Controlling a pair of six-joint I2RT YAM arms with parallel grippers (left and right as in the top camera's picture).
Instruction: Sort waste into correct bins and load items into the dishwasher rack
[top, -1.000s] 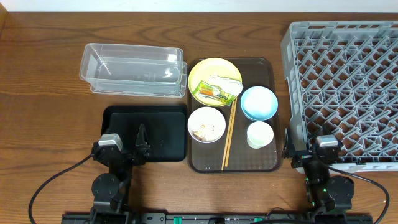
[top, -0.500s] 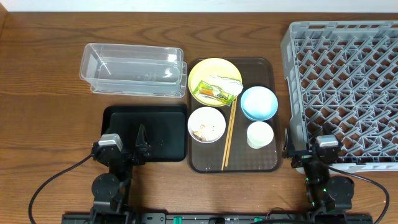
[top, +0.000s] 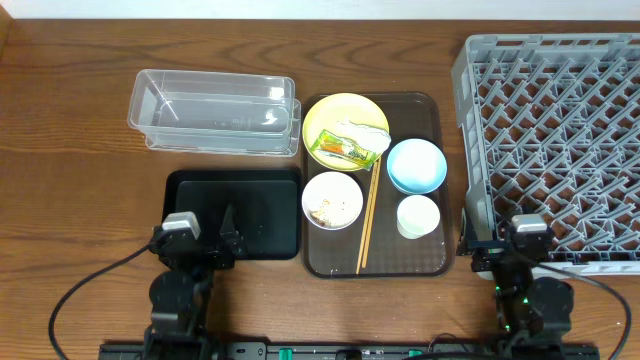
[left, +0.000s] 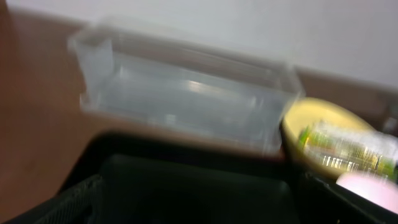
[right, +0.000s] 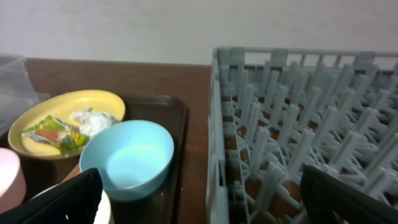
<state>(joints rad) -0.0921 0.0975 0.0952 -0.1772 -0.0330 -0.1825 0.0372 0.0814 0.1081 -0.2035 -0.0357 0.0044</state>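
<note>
On the brown serving tray (top: 425, 108) a yellow plate (top: 335, 112) carries a green-and-yellow wrapper (top: 345, 150) and crumpled white paper (top: 362, 131). Beside it are a light blue bowl (top: 416, 165), a white bowl (top: 332, 200) with rice scraps, a white cup (top: 417, 216) and chopsticks (top: 368, 215). The clear tub (top: 215, 112) and black tray (top: 250, 215) lie left; the grey rack (top: 555, 130) stands right. My left gripper (top: 222, 240) is open over the black tray's near edge (left: 186, 180). My right gripper (top: 492, 245) is open and empty at the rack's near left corner (right: 214, 155).
The left wrist view is blurred and shows the tub (left: 186, 99) and plate (left: 305, 124) ahead. The right wrist view shows the blue bowl (right: 127, 158), the plate (right: 62, 102) and the rack's upright pegs (right: 298, 124). Bare wooden table surrounds everything.
Both arms have shifted only slightly at the table's near edge. Nothing on the table has moved.
</note>
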